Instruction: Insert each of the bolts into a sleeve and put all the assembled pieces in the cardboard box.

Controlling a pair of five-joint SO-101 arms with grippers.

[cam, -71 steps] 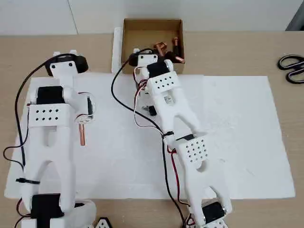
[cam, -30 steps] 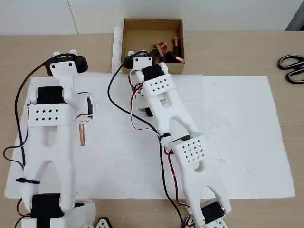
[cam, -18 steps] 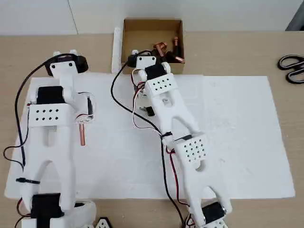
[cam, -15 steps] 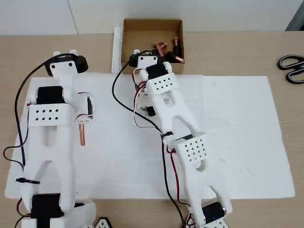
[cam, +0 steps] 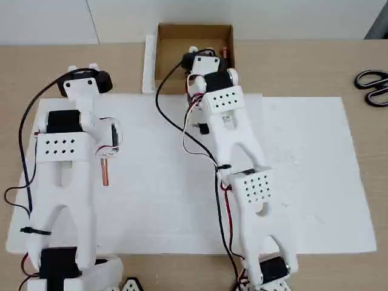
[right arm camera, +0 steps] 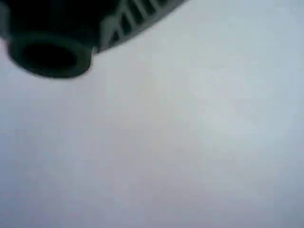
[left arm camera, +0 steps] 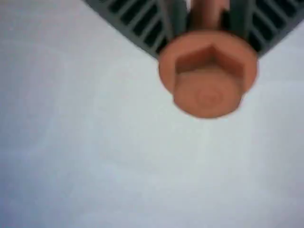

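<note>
Left gripper (left arm camera: 207, 16) is closed on the bolt (left arm camera: 207, 76), over the left of the sheet (cam: 303, 157). Right gripper (right arm camera: 71, 28) pinches a sleeve (right arm camera: 50, 56) near the sheet's far edge. It has swung right and farther, toward the box (cam: 173, 42), so bolt and sleeve look further from mating.

White printed arms (cam: 242, 136), perforated plates (cam: 63, 147), black servos (cam: 63, 120), black-red cables (cam: 22, 145).
</note>
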